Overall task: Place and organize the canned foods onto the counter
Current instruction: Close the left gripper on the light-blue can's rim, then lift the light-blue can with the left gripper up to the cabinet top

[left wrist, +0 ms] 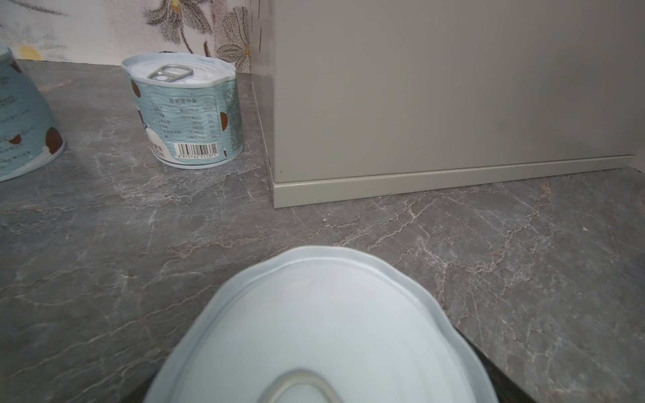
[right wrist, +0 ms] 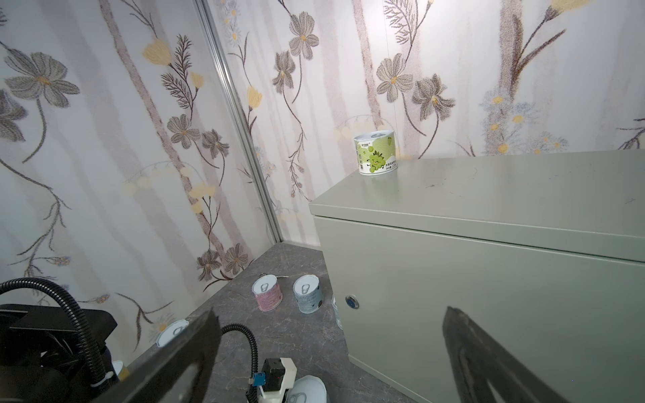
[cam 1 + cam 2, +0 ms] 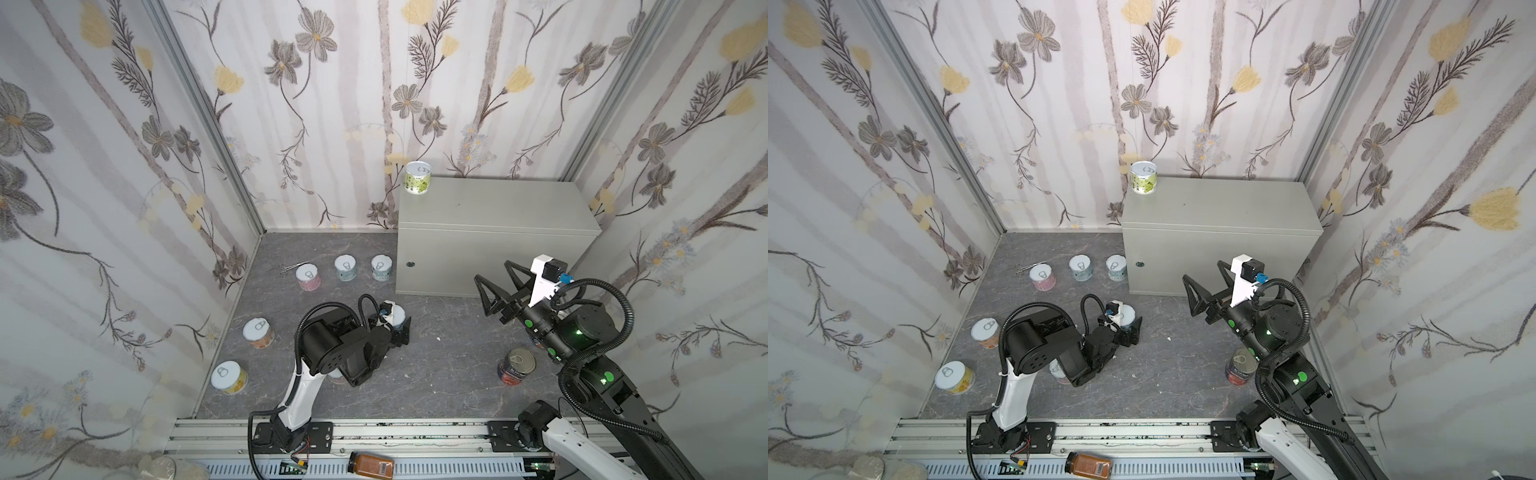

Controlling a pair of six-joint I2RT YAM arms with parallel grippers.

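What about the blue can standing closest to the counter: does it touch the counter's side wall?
Apart. The left wrist view shows a strip of dark floor between the blue can and the counter.

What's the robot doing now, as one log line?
left claw: around pale-blue can, grip unclear | right claw: open, empty | counter: one green can

walls [image 3: 353, 62]: floral wallpaper | floor [image 3: 436, 374]: dark grey marbled (evenly lit)

Eight short pastel cans [image 3: 308, 277]: one at the back left corner of the counter [image 3: 498, 208], seven on the floor [image 3: 436, 374]. One taller dark can [image 3: 517, 365]. One amber jar [image 3: 371, 464]. One pair of scissors [image 3: 291, 268].
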